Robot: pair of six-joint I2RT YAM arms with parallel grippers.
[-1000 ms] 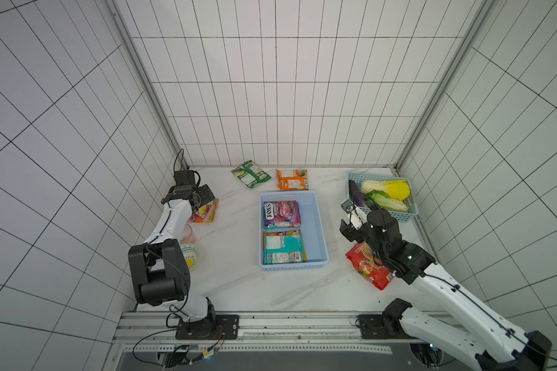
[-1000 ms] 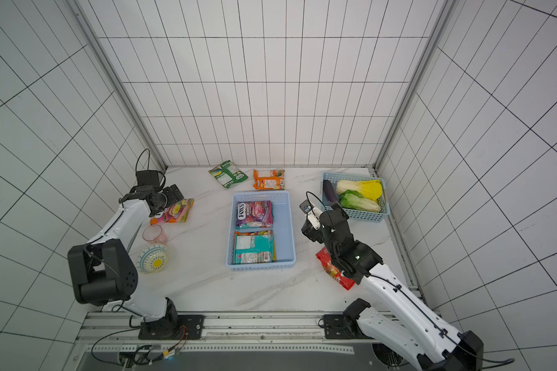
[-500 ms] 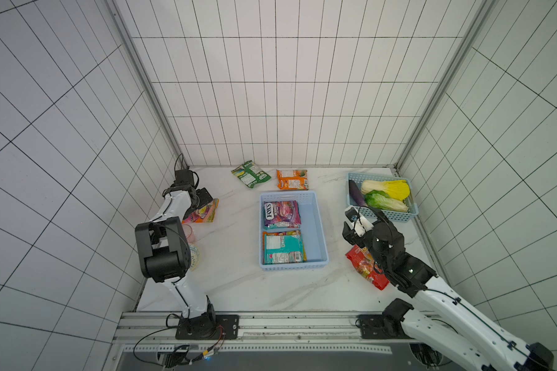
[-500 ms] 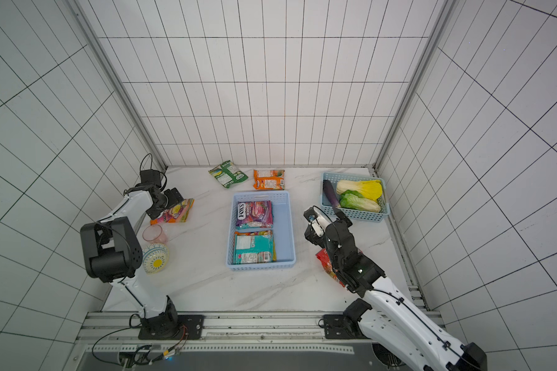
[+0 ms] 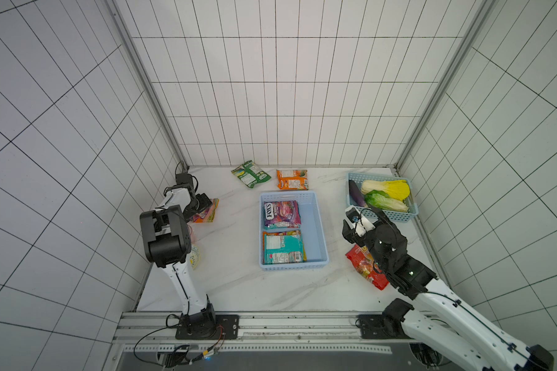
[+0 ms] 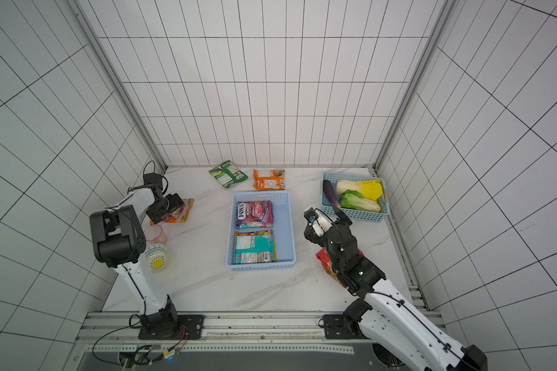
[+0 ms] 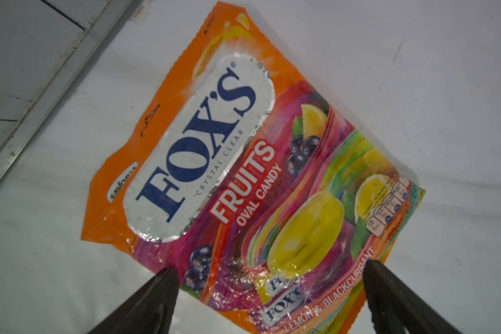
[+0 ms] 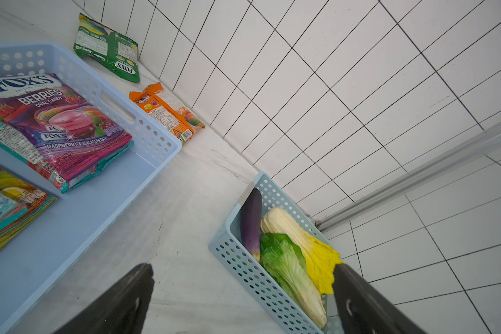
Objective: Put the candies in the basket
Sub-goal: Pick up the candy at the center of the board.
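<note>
Marble table (image 5: pixel 238 289): basket (image 5: pixel 312 225), vegetable basket (image 5: pixel 396 216), green bag (image 5: pixel 251 173), orange bag (image 5: pixel 292 180), red bag (image 5: pixel 365 268), Fruits bag (image 7: pixel 243 179) (by wall), cup (image 6: pixel 156 234), bowl (image 6: pixel 156 257).

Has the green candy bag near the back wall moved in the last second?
No. The green candy bag lies where it did, beside the orange bag, beyond the basket.

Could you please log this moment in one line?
left pincer: open at Fruits bag | right pincer: open, empty | basket: Berries bag, teal bag
</note>
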